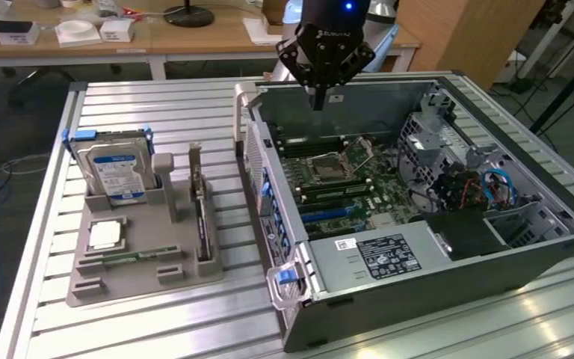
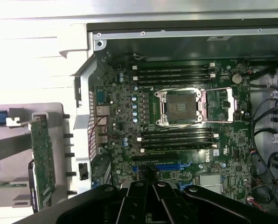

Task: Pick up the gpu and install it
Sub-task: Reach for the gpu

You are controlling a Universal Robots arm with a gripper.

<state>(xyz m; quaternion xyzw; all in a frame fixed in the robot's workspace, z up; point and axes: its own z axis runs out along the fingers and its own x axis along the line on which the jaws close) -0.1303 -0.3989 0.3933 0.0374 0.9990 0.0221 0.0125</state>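
One pincer (image 1: pixel 317 101) clenched, empty, above open case (image 1: pixel 447 299); gpu (image 1: pixel 202 224) upright in grey holder (image 1: pixel 137 280); white label (image 1: pixel 392 254) unreadable.

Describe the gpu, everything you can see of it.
The gpu is a thin card standing on edge in a slot of the grey holder, its silver bracket rising at one end. Its face shows green circuit board with small components. It sits between the hard drive and the computer case, ungripped.
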